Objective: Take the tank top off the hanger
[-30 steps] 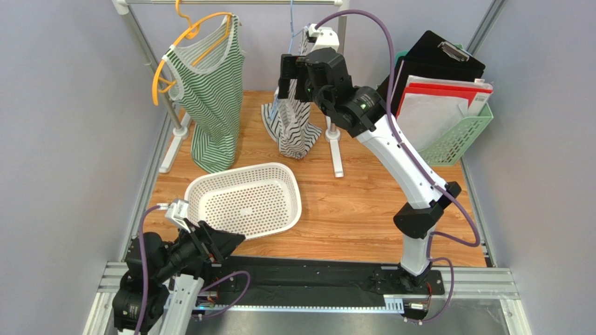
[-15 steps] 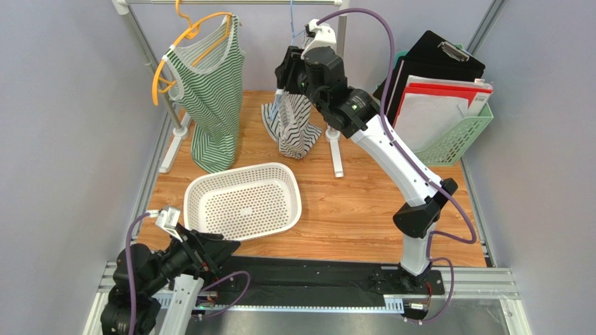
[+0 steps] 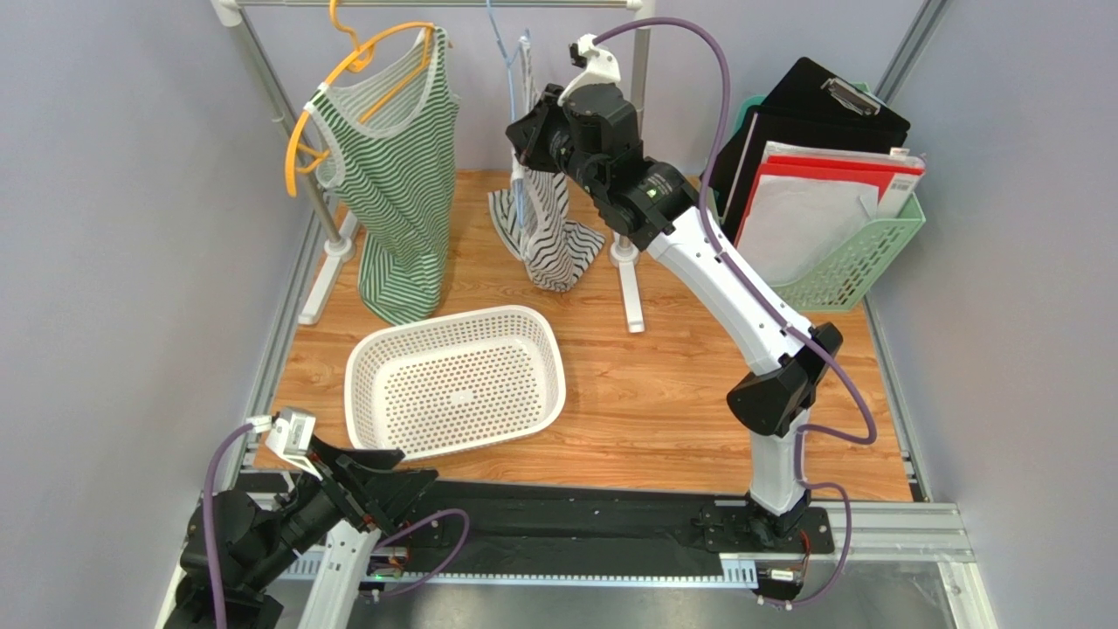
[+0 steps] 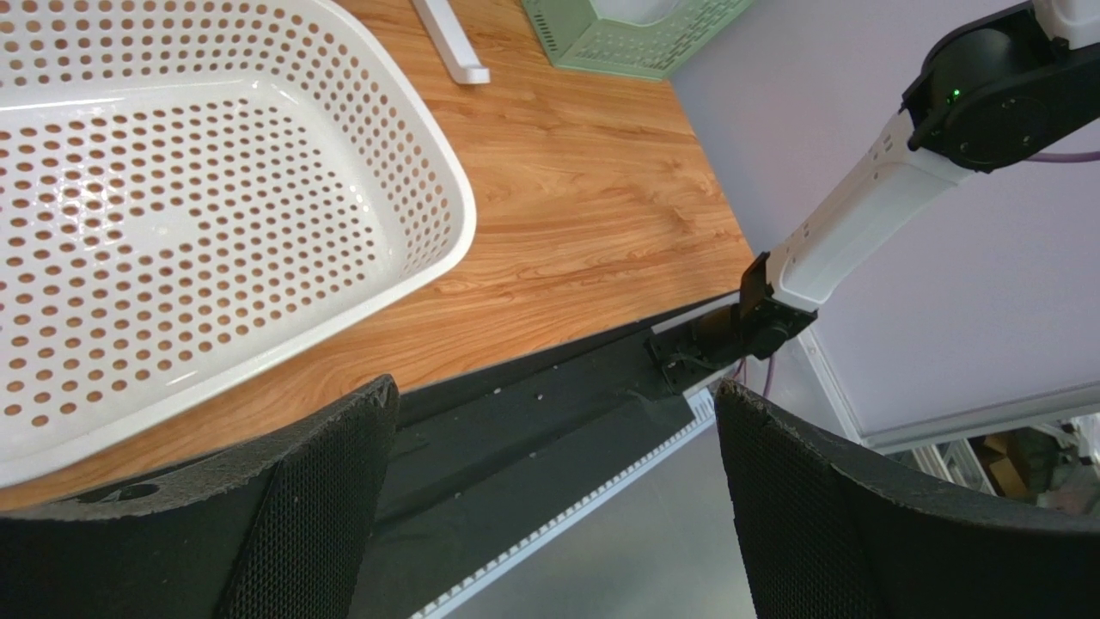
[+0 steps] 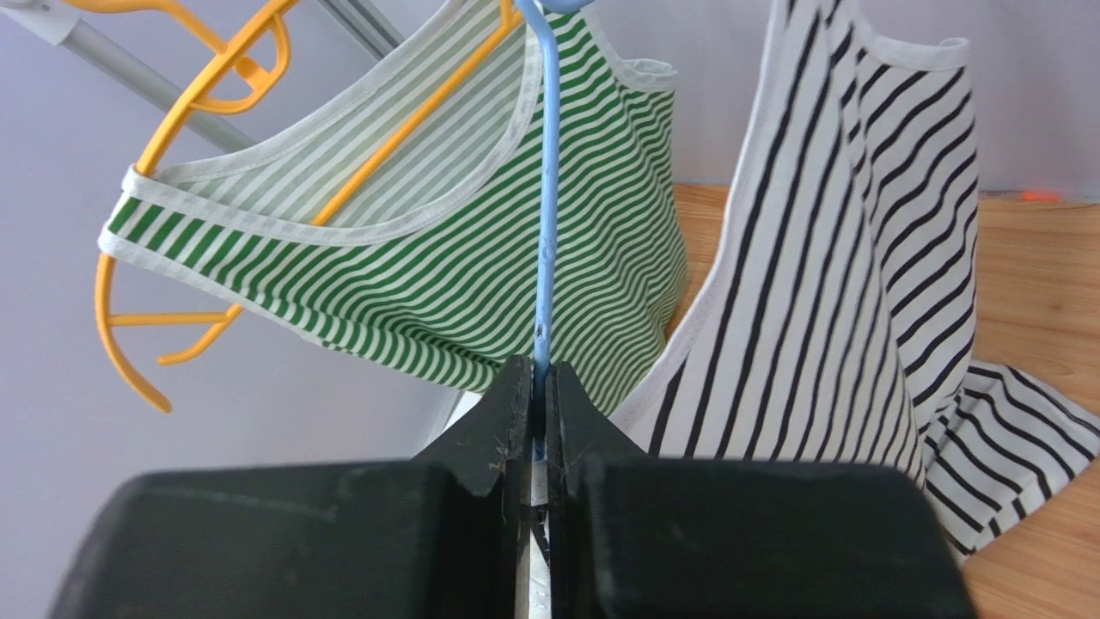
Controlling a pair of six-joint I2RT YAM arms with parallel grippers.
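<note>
A black-and-white striped tank top [image 3: 549, 236] [image 5: 852, 258] hangs from a thin blue hanger [image 3: 507, 79] [image 5: 548, 194] on the rail at the back, its lower end bunched on the table. My right gripper [image 3: 525, 142] [image 5: 542, 374] is shut on the blue hanger's wire, right beside the top's strap. A green striped tank top [image 3: 400, 184] [image 5: 517, 258] hangs on an orange hanger [image 3: 344, 79] [image 5: 194, 116] to the left. My left gripper [image 3: 394, 478] [image 4: 553, 393] stands open and empty over the near edge of the table.
A white perforated basket [image 3: 453, 378] [image 4: 194, 194] lies on the wooden table in front of the rack. A green bin [image 3: 853, 249] with folders stands at the back right. The rack's white feet [image 3: 633, 295] rest on the table.
My right gripper has shut on the blue hanger and moved up and left, swinging hanger and striped top leftward. My left arm has drawn back toward the near edge, still open.
</note>
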